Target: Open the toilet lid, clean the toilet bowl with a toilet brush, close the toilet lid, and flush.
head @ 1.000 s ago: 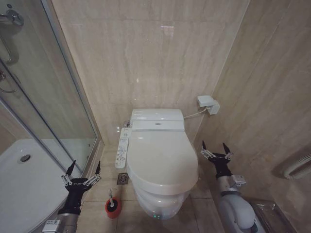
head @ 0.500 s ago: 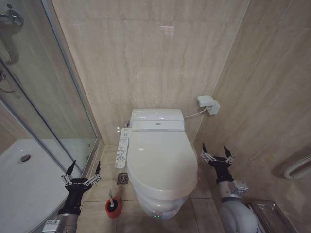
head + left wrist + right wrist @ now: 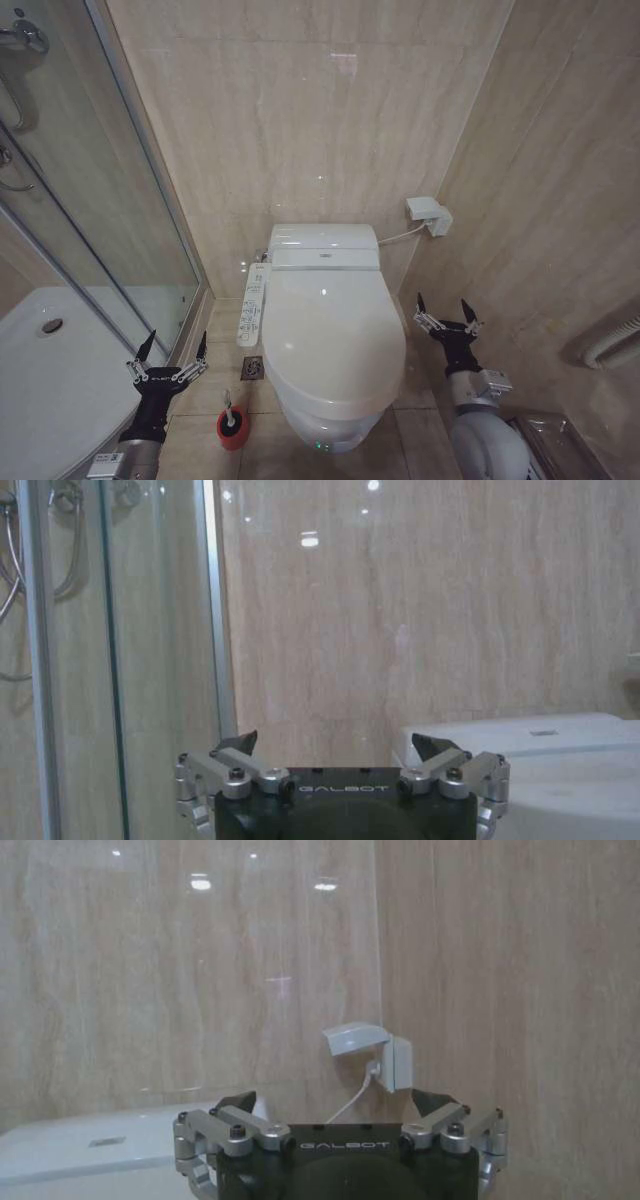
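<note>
Toilet lid (image 3: 330,335) down flat over the seat, so the toilet bowl is covered; step in hand judged to be lid opening, nothing of the task done yet. Right gripper (image 3: 443,318) hovers just beside the lid's right edge, near the side wall, fingers (image 3: 421,306) spread wide apart and pointing level toward the back wall, clamped on nothing. Left gripper (image 3: 170,352) hangs well apart to the left, between the shower tray (image 3: 40,400) and the toilet, fingers likewise spread, empty. Toilet brush (image 3: 232,420) stands upright in its red cup on the floor, just beside the left front of the toilet base, near the left gripper. Control panel (image 3: 252,305) runs along the lid's left side; wall socket box (image 3: 428,215) with cable sits behind, right of the tank. To open well, in my judgement: bring the right fingers under the front-right rim of the lid only, not the seat ring beneath it; lift in an arc about the rear hinge rather than straight up; glossy plastic looks slippery, so hook from below instead of pinching. Keep the wrist off the right wall and clear of the cable. Lean the lid back against the tank gently
</note>
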